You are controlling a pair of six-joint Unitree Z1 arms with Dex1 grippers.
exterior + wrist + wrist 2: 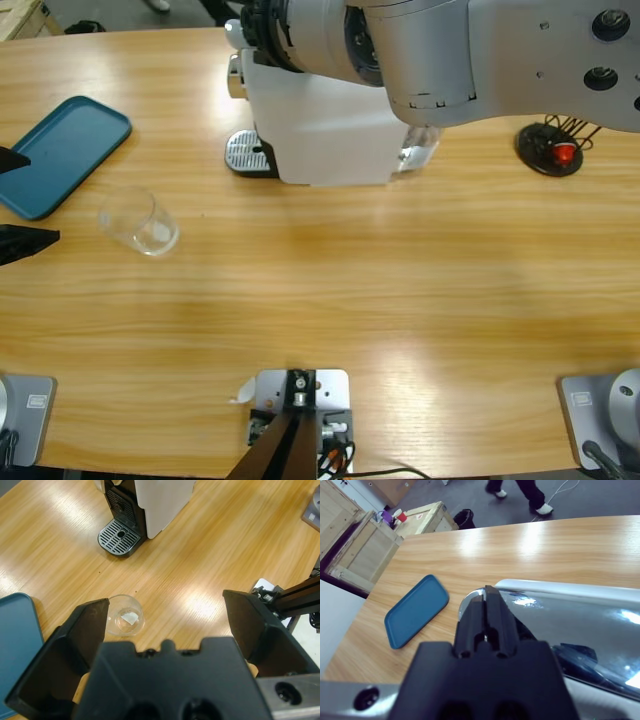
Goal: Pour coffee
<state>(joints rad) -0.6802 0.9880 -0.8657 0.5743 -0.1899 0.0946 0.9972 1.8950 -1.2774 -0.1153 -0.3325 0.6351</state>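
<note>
Clear glass [125, 621] beyond spread left gripper [167, 625]; right gripper [489, 611] clenched, coffee machine [320, 130] half hidden.

We see a warm honey-brown surface [400, 300] with streaked wood grain, a teal-blue tray [62, 152], a clear glass tumbler [140, 223], a white coffee machine [320, 130] with a perforated silver-grey drip grate [245, 153], and black jaws.
</note>
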